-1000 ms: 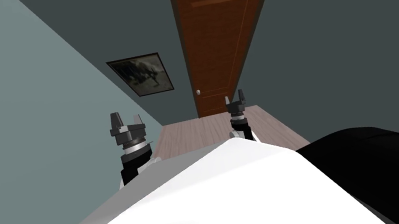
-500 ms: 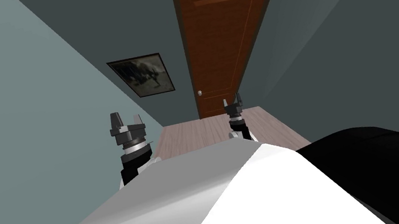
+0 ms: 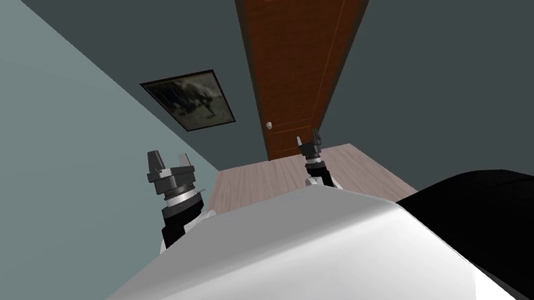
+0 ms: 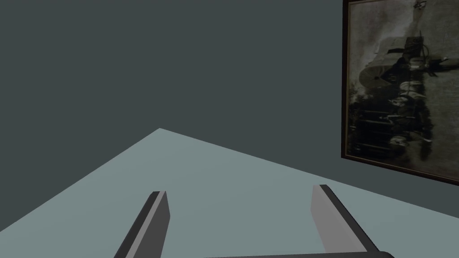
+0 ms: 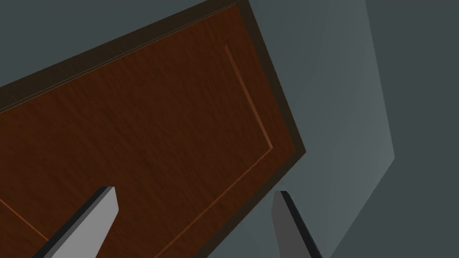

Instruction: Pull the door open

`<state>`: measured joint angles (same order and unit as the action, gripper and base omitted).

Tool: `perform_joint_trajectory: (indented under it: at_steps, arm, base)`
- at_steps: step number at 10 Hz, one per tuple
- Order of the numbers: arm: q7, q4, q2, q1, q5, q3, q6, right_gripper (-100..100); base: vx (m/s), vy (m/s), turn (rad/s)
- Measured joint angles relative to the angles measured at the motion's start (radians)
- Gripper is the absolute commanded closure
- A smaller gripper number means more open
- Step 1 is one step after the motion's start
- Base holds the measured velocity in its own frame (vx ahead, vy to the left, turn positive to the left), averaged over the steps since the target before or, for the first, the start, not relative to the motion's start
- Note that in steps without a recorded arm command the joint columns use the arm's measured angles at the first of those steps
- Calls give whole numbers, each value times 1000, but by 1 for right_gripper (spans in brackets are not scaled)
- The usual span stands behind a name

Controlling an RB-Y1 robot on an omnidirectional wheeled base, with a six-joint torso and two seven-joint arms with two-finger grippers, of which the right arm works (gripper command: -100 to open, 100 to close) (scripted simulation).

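Right gripper (image 3: 309, 138): fingers spread, holding nothing, raised ahead of the chest and aimed at the brown door (image 3: 309, 42). The door stands shut in its dark frame (image 5: 269, 85) at the far end of a narrow passage with a wooden floor (image 3: 264, 182). In the right wrist view the two fingers (image 5: 96, 219) bracket the door's panelled face and part of the frame, not the handle. A small pale knob (image 3: 269, 125) sits low on the door, close to the edge on the robot's left. In the head view the right gripper lies to the right of the knob and appears to be short of the door, not touching it.

Left gripper (image 3: 170, 160): also released and empty, held up on the robot's left, beside the side wall and taking no part.

Step in hand, as judged: the approach and reach for the knob. Nothing of the pull itself is done.

To do the step well:
- Close in on the door, with the right gripper carried toward the robot's left until the knob sits between the fingers.
- Keep the fingers apart until they straddle the knob, then clamp firmly.
- The hinges are probably on the opposite edge, so the pull should follow an arc.
- The base should give ground, since the passage leaves little room for the door to swing.
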<state>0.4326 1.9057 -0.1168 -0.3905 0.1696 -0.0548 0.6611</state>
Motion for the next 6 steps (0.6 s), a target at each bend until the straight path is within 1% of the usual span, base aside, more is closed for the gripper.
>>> perform_joint_trajectory:
  at_steps: [1, 2, 4, 6]
  arm:
    - [21, -12, -8, -4, 8, -3, 4, -100]
    - [41, -35, -11, 4, 14, -5, 9, -100]
    - [78, -71, -17, 18, 28, -12, 8, -100]
    - [121, -112, -29, 26, 44, -16, 18, -100]
  base:
    - [107, 32, 16]
    - [112, 20, 18]
    - [109, 14, 21]
    - [85, 3, 16]
